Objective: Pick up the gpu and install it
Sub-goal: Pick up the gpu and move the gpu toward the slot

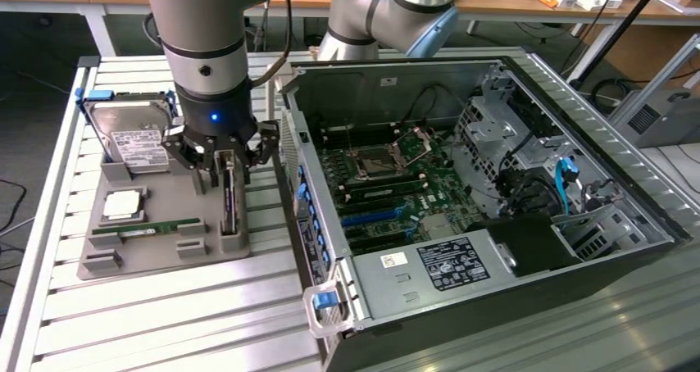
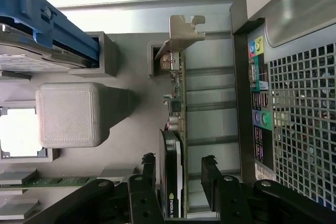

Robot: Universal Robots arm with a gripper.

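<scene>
With your hand (image 2: 178,160) partly open and empty astride the thin black silver-bracketed gpu card (image 2: 173,148), centre it squarely over both faces before you close.

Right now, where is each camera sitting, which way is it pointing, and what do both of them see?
Exterior view: high above the table, looking down on the open computer case and gray parts tray; the arm and gripper show.
Wrist view: on the wrist, looking down past the open fingers that straddle the gpu.
Shared: the gpu, the tray, the hard drive, the case.
</scene>
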